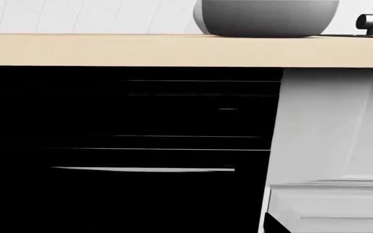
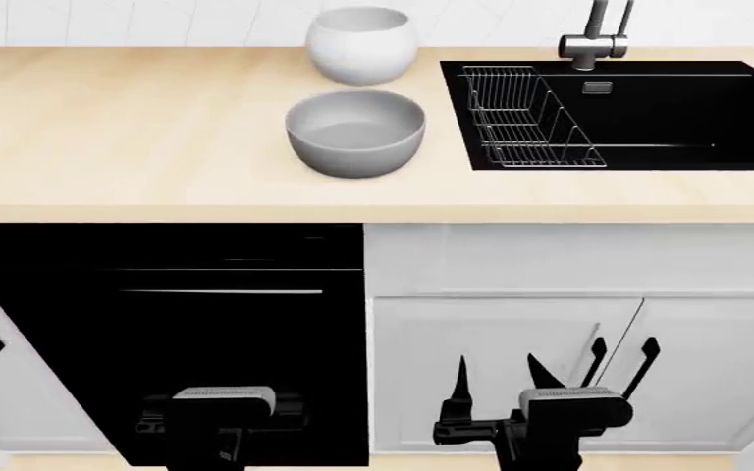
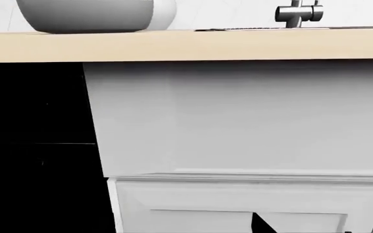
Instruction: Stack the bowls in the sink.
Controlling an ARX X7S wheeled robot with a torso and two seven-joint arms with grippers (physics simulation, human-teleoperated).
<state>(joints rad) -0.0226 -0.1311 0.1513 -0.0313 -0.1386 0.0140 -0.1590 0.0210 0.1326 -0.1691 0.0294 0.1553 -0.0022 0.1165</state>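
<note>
Hanging low in the bottom of the head frame, both arms sit below the table edge, in front of the cabinet fronts.

Right tool (image 2: 619, 355): lower right of the frame, fingers spread, holding nothing. A second pair of dark prongs stands just right of its fingers; they are cabinet door handles.

Left tool: only its grey wrist block shows at the lower left, dark against the black oven door (image 2: 220, 324). Whether its fingers are spread or pressed together cannot be told.

Grey bowl (image 2: 354, 130): upper centre, upright on the table (image 2: 115, 128), near the front edge, empty. It also shows at the top of both wrist frames.

White bowl (image 2: 360, 43): directly behind the grey one, close to it; whether they touch cannot be told. Upright, near the back wall.

Sink (image 2: 691, 108): upper right, black basin set into the table, wire dish rack (image 2: 521, 118) at its left end, faucet (image 2: 596, 34) behind. No bowl in it.

Stage, as judged: nothing done yet; the step in hand is reaching for the first bowl.

Handling note: the grey bowl is nearest and widest, so it likely belongs underneath. Raise an arm clear of the table edge first, pinch the rim on one side, lift straight up, and set it in the open part of the basin, right of the rack, leaving room for the white bowl to follow.
</note>
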